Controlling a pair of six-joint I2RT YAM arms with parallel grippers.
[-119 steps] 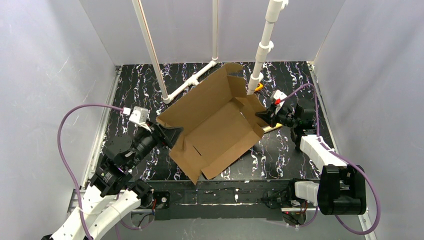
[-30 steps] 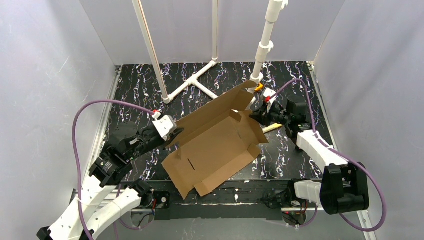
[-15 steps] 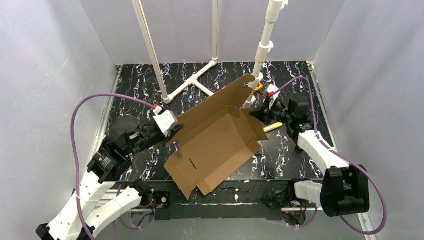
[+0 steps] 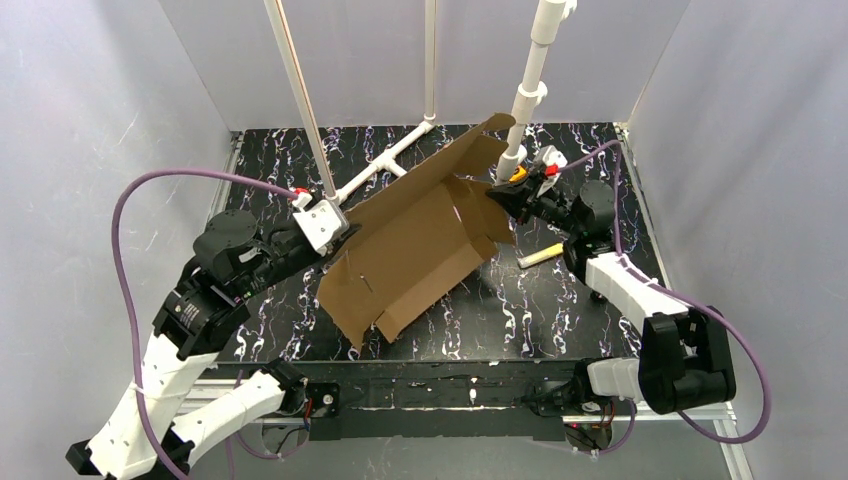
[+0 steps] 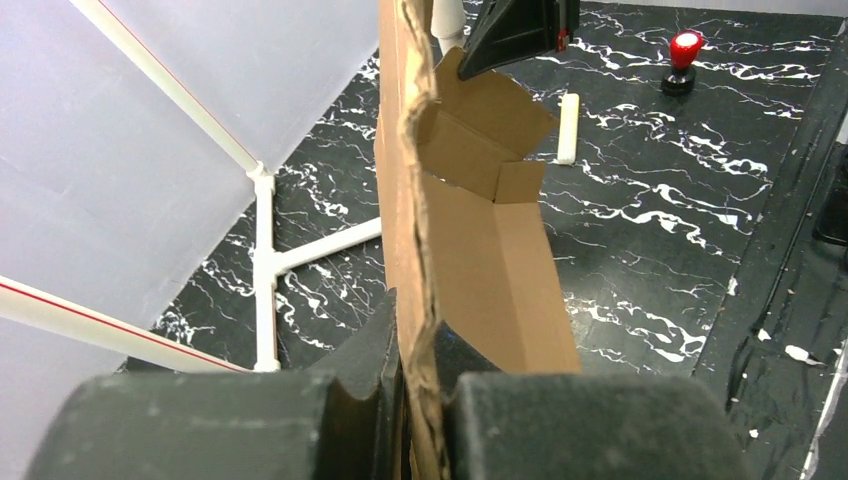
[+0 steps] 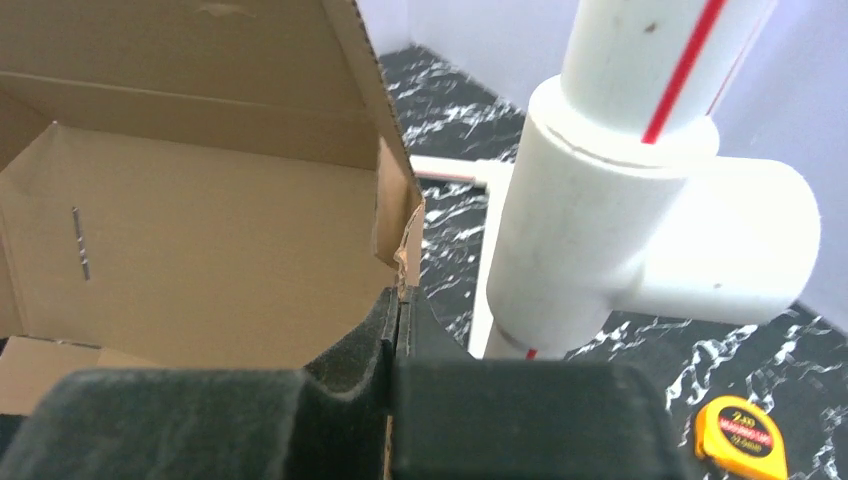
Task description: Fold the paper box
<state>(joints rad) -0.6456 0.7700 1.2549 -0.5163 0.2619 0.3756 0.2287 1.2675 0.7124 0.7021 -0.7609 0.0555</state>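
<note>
The paper box [image 4: 420,250] hangs tilted at centre frame over the bench [image 4: 570,310], its long axis running from lower left to upper right. The left hand [image 4: 338,235] is clenched on its left edge. The right hand [image 4: 497,198] pinches a flap at upper right.

The box [image 4: 420,240] is hiding the table [image 4: 560,300] beneath it, and the left wrist view's top edge is cropping the right gripper [image 5: 482,58].

Plain brown paper box [image 4: 420,250], black table [image 4: 560,310] veined with white, white pipe [image 6: 620,180] with a red stripe, yellow tape measure [image 6: 746,434].
</note>
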